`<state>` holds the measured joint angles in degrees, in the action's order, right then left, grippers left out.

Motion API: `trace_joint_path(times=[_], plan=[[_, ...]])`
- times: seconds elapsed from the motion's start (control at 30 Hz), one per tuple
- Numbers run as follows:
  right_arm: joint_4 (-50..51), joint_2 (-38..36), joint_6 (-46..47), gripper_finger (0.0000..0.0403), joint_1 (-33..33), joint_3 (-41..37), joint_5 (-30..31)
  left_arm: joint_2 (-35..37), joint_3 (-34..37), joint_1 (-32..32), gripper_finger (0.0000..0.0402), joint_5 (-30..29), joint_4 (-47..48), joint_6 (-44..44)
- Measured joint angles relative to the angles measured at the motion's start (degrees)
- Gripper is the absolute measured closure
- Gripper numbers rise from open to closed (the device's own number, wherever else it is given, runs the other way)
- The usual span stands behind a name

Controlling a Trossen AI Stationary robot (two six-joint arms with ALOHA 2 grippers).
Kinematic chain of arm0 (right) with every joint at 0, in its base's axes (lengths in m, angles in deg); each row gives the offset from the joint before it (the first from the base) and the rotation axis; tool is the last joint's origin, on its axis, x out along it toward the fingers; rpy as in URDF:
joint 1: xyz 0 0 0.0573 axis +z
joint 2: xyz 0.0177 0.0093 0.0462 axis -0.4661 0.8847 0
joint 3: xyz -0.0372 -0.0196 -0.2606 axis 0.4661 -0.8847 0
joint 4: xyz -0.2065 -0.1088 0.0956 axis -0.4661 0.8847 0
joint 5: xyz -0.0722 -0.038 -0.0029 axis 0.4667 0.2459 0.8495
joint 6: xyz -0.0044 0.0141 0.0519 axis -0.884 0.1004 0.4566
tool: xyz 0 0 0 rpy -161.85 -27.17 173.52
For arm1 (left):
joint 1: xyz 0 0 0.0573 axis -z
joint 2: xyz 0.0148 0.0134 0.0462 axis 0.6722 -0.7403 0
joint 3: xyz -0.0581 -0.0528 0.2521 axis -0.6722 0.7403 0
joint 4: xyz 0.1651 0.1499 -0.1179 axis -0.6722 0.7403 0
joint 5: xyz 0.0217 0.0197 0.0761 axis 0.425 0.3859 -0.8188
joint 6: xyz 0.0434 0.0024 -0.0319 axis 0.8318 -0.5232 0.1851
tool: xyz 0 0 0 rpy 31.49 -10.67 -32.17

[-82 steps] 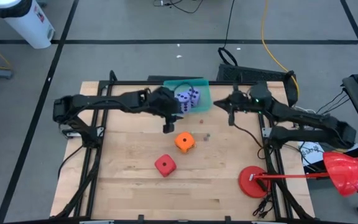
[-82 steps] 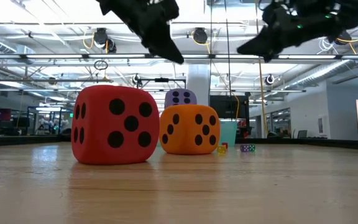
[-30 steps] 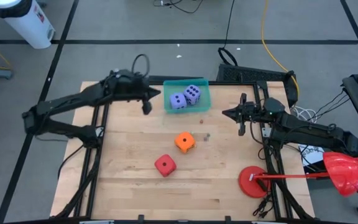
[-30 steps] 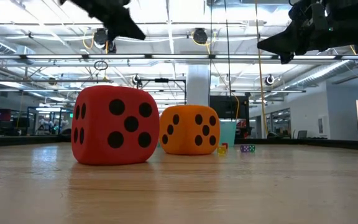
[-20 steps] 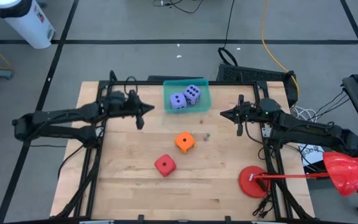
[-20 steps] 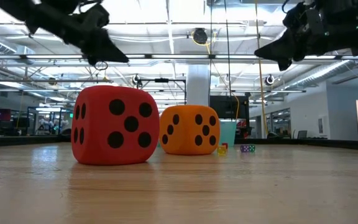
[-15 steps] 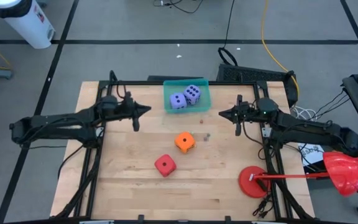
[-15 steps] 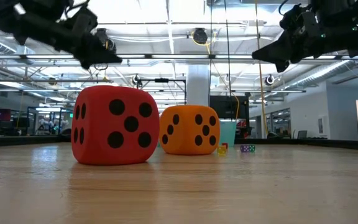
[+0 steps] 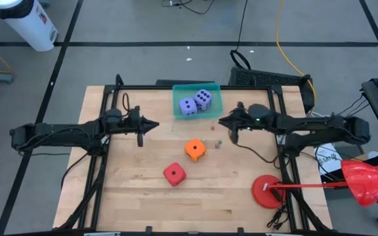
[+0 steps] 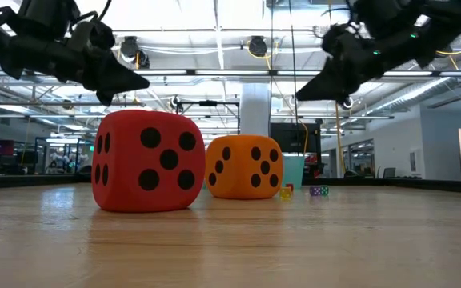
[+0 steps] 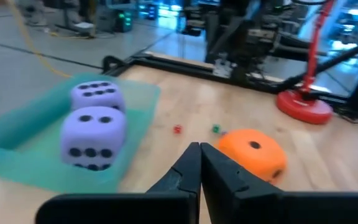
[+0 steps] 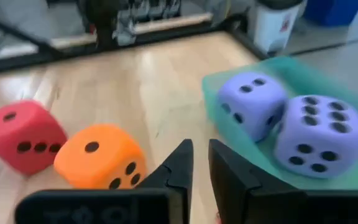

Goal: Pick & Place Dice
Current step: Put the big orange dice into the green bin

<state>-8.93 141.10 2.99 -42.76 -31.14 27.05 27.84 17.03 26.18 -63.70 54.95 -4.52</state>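
Two purple dice [image 9: 194,103] sit side by side in the green tray [image 9: 214,98] at the far middle of the table [image 9: 136,190]. The orange die [image 9: 193,149] rests on bare wood near the table's centre, and the red die [image 9: 174,174] lies nearer and a little left of it, apart from it.

The left gripper [image 9: 142,128] hangs over the left part of the table, left of the tray, its jaws pressed together and empty. The right gripper [image 9: 233,130] hovers right of the orange die and nearer than the tray; its jaws stand a narrow slit apart, holding nothing.

The dice look like soft foam with rounded edges: probably light, squashy and not fragile. Judging by the low view, each is bulky beside a gripper, so the jaws would need to spread wide and close on two opposite flat faces around the middle, squeezing gently. A corner grip would likely let it twist or pop out.
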Motion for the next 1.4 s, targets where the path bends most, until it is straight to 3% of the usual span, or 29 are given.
trace_joint_path(times=[0.17, 0.33, 0.53, 0.7, 0.93, 1.13, 1.4], plan=[[8.2, 8.7, -5.5, 0.0308, 3.6, 10.0, 0.0, 0.0, 0.0, 1.6, 0.0377, 0.1, -0.8, 2.4], [15.0, 16.6, -11.7, 0.0217, 7.2, 19.9, 0.2, 0.0, 0.0, 1.6, 0.0376, 0.1, -0.6, 3.1], [27.2, 27.8, -11.1, 0.0099, 8.2, 33.9, 0.0, 0.0, 0.0, 1.6, 0.0376, 0.1, 0.4, 3.1], [28.4, 33.3, -15.1, 0.0032, 8.2, 39.6, -3.7, 0.0, 0.0, 1.6, 0.0376, 0.1, 0.5, 2.9], [32.5, 36.3, -19.1, 0.0004, 8.0, 43.4, -15.6, 0.0, 0.0, 1.7, 0.0376, 3.2, 0.7, 2.4], [32.7, 36.3, -24.8, 0.0003, 8.6, 43.5, -20.9, 0.0, 0.0, 2.3, 0.0376, 3.5, 1.0, 2.8], [32.7, 40.3, -28.6, 0.0003, 9.5, 43.4, -21.1, 0.0, 0.0, 2.4, 0.0376, 3.5, 1.0, 3.2]])
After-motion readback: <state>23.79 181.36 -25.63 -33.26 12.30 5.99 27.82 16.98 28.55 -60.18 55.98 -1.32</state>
